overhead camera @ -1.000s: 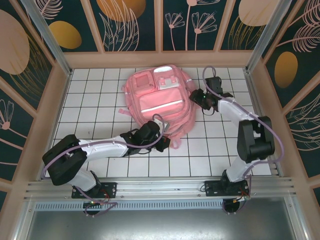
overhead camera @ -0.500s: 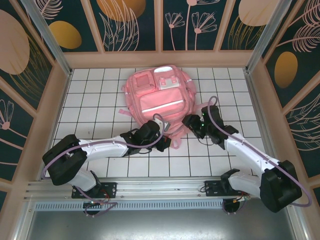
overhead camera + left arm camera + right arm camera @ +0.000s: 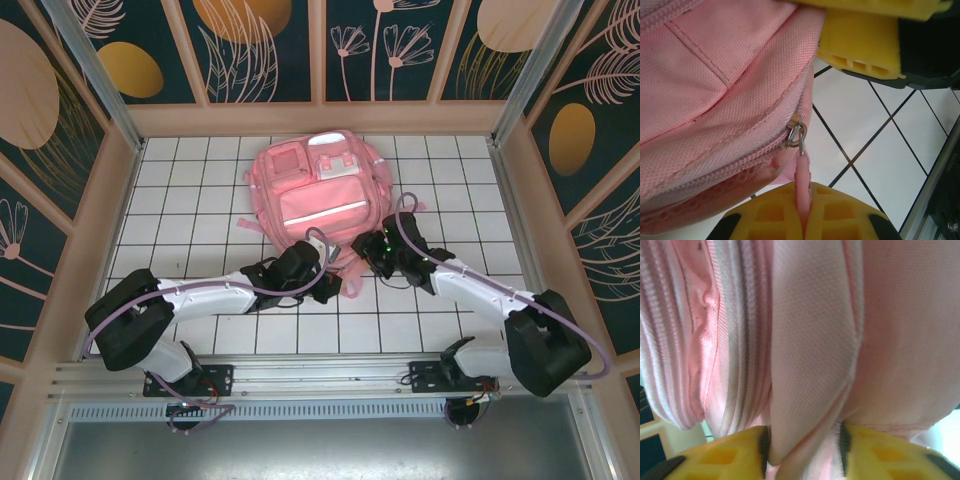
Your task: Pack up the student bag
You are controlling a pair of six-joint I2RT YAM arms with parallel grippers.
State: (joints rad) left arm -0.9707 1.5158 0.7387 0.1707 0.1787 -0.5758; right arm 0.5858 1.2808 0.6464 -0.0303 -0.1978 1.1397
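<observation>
The student bag (image 3: 318, 200), a large pink backpack with silvery strips, lies flat at the middle back of the white tiled table (image 3: 180, 200). At its near edge my left gripper (image 3: 334, 286) is shut on the pink zipper pull (image 3: 802, 172), which hangs from a metal slider (image 3: 796, 133) on the bag's seam (image 3: 715, 100). The pull is pinched in my left gripper (image 3: 804, 202). Just to the right, my right gripper (image 3: 362, 252) is pressed into the bag's near right edge. A thick fold of pink fabric (image 3: 810, 350) fills the right gripper (image 3: 802, 442), touching both pads.
Wooden walls (image 3: 110, 200) box the table on three sides and a metal rail (image 3: 320, 375) runs along the near edge. A loose pink strap (image 3: 250, 222) trails from the bag's left side. The right gripper's yellow finger (image 3: 860, 50) sits close to the zipper.
My right arm swung from the bag's far right side down to its near right edge, and its jaws narrowed onto a fold of fabric. The left arm and the bag stayed put.
</observation>
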